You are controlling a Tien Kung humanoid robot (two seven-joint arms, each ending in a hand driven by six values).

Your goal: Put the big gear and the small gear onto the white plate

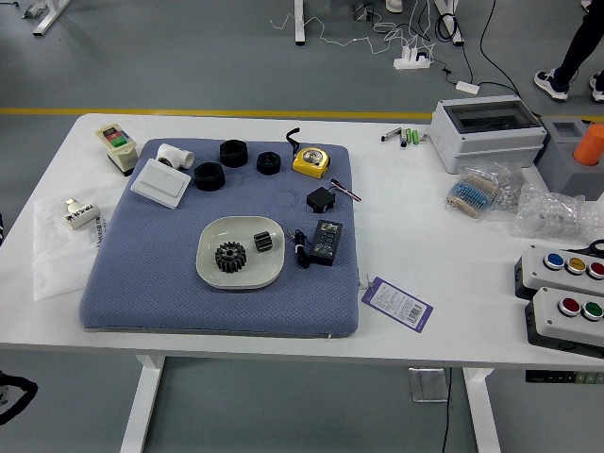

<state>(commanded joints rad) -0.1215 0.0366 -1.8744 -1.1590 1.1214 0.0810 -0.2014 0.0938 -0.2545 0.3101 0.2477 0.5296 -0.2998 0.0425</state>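
Observation:
At the left edge, low down, only a black part of my left arm (14,396) shows; its hand cannot be made out. The white plate (213,269) lies on the blue-grey mat, a little right of its middle. On the plate's left part sits the big black gear (230,257), lying flat. The small black gear (263,242) is also on the plate, up and to the right, apart from the big one. My right arm is out of view.
Black rings (209,176), a white box (161,183), a tape measure (311,161) and a black adapter (326,243) lie around the plate on the mat (151,283). Button boxes (566,314) stand at the right. A plastic bag (61,264) lies left of the mat.

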